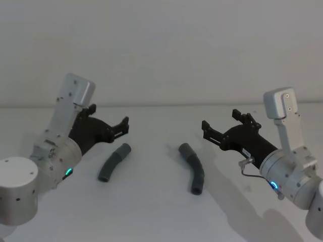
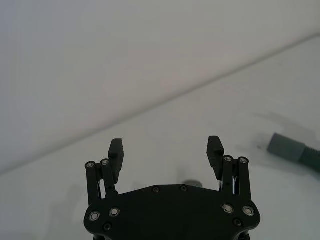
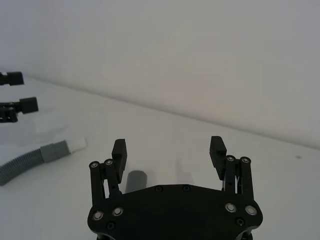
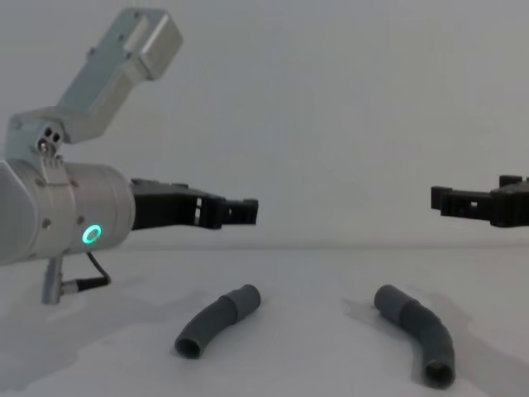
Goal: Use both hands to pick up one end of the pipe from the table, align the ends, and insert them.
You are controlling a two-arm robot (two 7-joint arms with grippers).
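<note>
Bent, ribbed grey left pipe piece and right pipe piece just lying on the matte white table; skeletal black left gripper and right gripper hover spread, empty.

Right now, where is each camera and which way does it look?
Head view: high up, facing forward and down at the table; left pincer, right pincer show.
Chest view: lower, facing across the table; left arm large, both pincers.
Left wrist view: behind the open left pincer, facing across the table.
Right wrist view: behind the open right pincer, facing the left pipe piece and left pincer.
Shared: head and chest both see left pipe piece and right pipe piece.
</note>
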